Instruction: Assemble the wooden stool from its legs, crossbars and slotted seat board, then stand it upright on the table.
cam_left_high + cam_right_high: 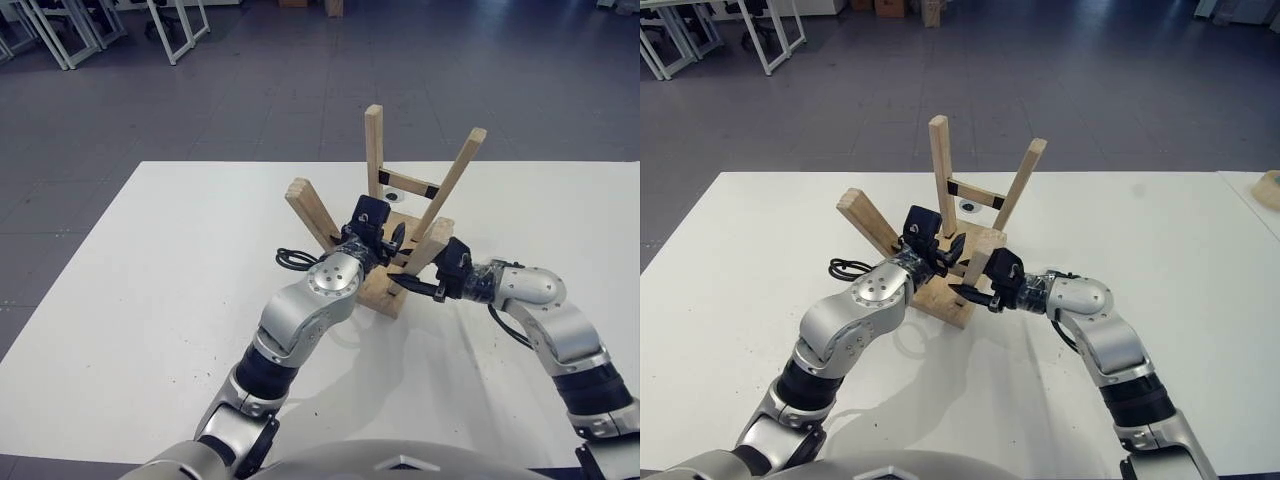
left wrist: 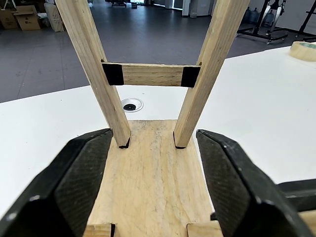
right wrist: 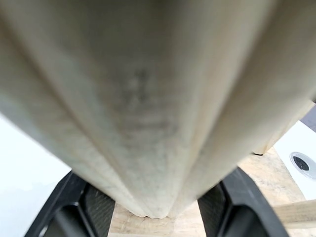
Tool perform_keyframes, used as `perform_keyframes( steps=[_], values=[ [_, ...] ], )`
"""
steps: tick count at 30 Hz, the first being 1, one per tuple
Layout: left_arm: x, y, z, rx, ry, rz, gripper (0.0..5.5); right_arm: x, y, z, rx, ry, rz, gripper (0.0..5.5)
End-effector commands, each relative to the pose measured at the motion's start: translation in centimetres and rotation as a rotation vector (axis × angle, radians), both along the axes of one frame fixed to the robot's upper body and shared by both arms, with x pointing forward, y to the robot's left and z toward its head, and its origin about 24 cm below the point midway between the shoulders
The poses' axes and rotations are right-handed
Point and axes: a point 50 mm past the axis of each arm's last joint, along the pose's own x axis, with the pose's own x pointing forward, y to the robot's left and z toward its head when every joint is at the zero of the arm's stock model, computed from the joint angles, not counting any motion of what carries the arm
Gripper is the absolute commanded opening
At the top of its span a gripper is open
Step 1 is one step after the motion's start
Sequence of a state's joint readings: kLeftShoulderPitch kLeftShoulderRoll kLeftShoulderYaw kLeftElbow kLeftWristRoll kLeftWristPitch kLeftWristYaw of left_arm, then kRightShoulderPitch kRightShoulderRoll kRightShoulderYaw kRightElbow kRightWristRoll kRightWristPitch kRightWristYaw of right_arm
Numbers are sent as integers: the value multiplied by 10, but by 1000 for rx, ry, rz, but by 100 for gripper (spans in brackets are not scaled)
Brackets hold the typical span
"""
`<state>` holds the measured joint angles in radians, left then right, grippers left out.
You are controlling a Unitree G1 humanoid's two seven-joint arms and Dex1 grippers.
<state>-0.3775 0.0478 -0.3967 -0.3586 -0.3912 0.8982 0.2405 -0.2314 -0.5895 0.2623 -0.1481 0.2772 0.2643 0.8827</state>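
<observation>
Stool [image 1: 408, 185] inverted, legs [image 1: 374, 150] up; left claw [image 2: 154, 140] agape, right claw [image 1: 410, 281] tight around one leg [image 1: 430, 246].

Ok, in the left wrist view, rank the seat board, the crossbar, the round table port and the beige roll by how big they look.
1. seat board, nearest the camera
2. crossbar
3. round table port and beige roll: about alike. The roll is cut off by the picture's edge, so they are left unranked.
</observation>
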Motion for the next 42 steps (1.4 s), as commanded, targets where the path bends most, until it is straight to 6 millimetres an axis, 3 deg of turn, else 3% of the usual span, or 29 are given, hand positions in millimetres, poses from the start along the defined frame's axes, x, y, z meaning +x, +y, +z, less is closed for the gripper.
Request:
perform_keyframes(
  steps=[1,4,6,9,11,13,15,18,22,25,26,28,30,31,33,38,40,42],
  values=[
    [-2,-5,40,-143,-52,-103,314,-14,-20,-64,-248,297,-91,204],
    [-1,7,86,-276,-152,-106,314,-16,-30,-74,-258,327,-151,204],
    [2,26,119,-346,-247,-43,314,-16,-33,-77,-246,327,-185,204],
    [9,70,173,-459,-415,136,314,-19,-33,-78,-218,312,-202,204],
    [18,114,186,-430,-465,308,314,-20,-30,-76,-194,299,-196,204],
    [32,159,164,-325,-393,479,314,-21,-28,-73,-171,290,-184,204],
    [43,189,128,-245,-272,582,314,-20,-26,-69,-157,281,-171,204],
    [61,197,60,-150,-86,539,314,-18,-24,-65,-145,272,-153,204],
    [78,175,21,-152,-72,374,314,-17,-22,-60,-137,265,-128,204],
    [78,129,9,-177,-72,109,314,-16,-20,-59,-137,260,-108,204],
    [70,109,7,-200,-56,-24,314,-16,-20,-58,-137,259,-105,204],
    [29,64,-2,-184,30,-422,314,-15,-19,-57,-136,254,-94,204],
    [-13,45,-21,-98,147,-680,314,-14,-19,-54,-132,247,-87,204],
    [-24,46,-29,-63,188,-716,314,-13,-19,-53,-130,243,-82,204],
    [-28,56,-41,14,234,-687,314,-13,-19,-52,-124,239,-76,204],
    [-14,105,-73,256,332,-503,314,-22,-15,-50,6,275,34,204],
    [-21,131,-86,357,413,-491,314,-17,-15,-43,42,286,91,204],
    [-30,142,-88,383,458,-516,314,-9,-15,-38,63,284,132,204]
  ],
)
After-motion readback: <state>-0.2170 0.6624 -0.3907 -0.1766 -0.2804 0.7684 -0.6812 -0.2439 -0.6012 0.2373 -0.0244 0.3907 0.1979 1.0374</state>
